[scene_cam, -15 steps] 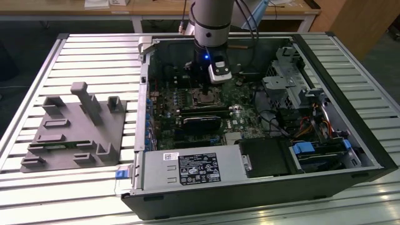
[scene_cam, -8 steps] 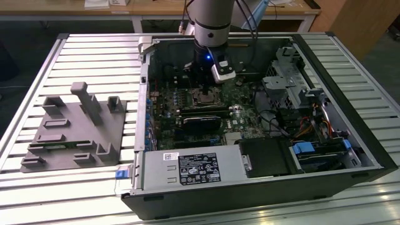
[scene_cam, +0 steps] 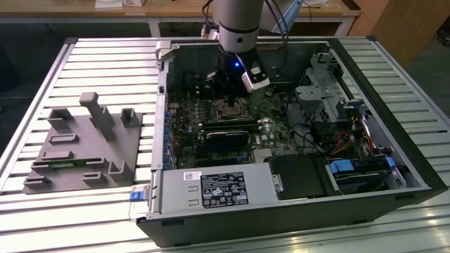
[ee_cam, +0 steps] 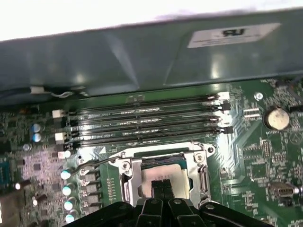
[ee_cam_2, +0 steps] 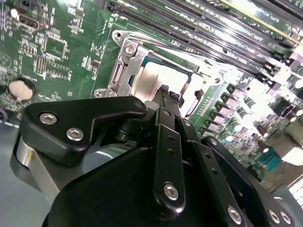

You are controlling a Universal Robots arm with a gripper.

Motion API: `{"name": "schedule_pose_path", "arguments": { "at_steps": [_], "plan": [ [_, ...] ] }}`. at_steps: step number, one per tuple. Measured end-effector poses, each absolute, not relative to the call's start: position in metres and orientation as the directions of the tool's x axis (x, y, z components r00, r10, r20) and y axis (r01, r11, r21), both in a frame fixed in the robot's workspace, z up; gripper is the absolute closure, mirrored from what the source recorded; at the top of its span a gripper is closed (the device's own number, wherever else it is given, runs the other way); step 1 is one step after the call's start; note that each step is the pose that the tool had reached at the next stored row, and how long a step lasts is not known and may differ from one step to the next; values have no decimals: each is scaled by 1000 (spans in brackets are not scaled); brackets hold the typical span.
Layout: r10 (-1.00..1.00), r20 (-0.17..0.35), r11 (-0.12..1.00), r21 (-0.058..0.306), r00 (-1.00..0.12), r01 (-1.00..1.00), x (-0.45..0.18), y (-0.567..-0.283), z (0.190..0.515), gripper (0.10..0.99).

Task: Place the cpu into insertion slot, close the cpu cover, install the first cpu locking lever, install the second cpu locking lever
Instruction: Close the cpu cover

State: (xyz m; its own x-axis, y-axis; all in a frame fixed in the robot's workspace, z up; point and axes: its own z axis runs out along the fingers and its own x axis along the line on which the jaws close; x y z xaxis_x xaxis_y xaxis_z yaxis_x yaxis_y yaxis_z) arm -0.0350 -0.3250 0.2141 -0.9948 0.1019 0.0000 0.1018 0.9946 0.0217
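2 fingertips [ee_cam: 156, 188] of the end effector [ee_cam: 162, 187] are pinched together, holding nothing, just over the cpu [ee_cam: 163, 173]. It sits in the insertion slot [scene_cam: 231, 109] near the middle of the exterior view, with the cpu cover [ee_cam: 129, 176] seemingly down around it. Lever work looks in hand: the thin wire lever [ee_cam: 92, 162] beside the slot appears unlatched, calling for a precise push.

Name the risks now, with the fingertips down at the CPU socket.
1. The shut gripper sits right over the cpu; pushing further could scratch its metal top or flex the motherboard.
2. A thin locking lever appears to stick out unlatched beside the cpu cover; a slip there could knock the nearby capacitors.
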Motion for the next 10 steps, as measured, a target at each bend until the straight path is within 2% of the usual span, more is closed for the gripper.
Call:
{"name": "schedule_pose_path", "arguments": {
  "at_steps": [10],
  "plan": [
    [88, -19, 996, 22, -996, 87, -46, -325, 212, 980]
  ]
}}
